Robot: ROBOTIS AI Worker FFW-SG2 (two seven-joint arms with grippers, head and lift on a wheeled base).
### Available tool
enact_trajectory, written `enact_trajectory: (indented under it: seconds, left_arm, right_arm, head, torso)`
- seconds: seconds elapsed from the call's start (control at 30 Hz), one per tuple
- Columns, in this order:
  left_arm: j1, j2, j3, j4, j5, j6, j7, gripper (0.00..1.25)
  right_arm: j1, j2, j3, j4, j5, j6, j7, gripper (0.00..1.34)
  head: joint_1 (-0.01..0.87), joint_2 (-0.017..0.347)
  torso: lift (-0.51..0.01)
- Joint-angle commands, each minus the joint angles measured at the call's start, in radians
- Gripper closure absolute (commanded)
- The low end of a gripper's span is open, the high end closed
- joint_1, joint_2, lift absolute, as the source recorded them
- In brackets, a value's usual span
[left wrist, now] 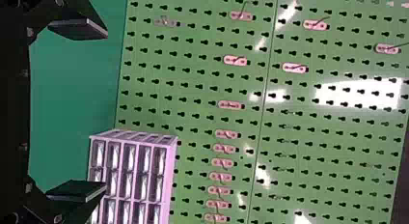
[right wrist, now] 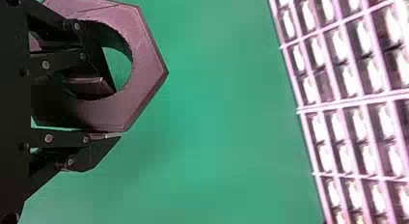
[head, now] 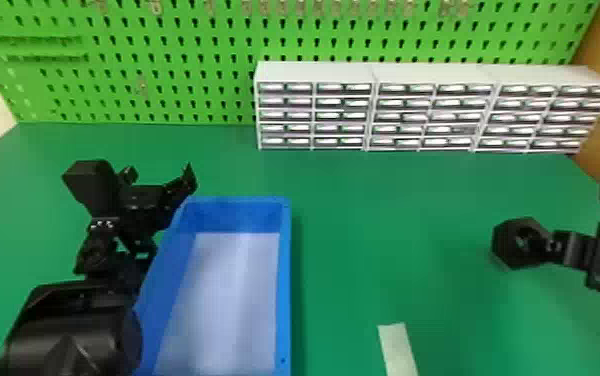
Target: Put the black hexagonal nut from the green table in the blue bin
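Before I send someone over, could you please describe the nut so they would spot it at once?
From the blue bin on the green table, look well right to the right gripper. The nut is the thick, black, six-sided ring it holds, set apart from the black gripper by its big round hole.

black hexagonal nut (head: 503, 245) | gripped | over green table (head: 389, 200) | blue bin (head: 284, 280) | upright

A green pegboard (head: 189, 32) (small hooks (left wrist: 230, 105) dotting it) rises behind a row of white drawer units (head: 434, 75).
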Motion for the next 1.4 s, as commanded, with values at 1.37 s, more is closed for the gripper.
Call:
enact_trajectory:
  seconds: [1.37]
  left_arm:
    - [-0.002,0.000,-0.005,0.000,-0.002,0.000,0.005,0.17]
  right_arm:
    - [0.017,0.006,0.132,-0.191,-0.126,-0.415,0.000,1.09]
  head:
    - [0.686,0.051]
  torso:
    - [-0.097]
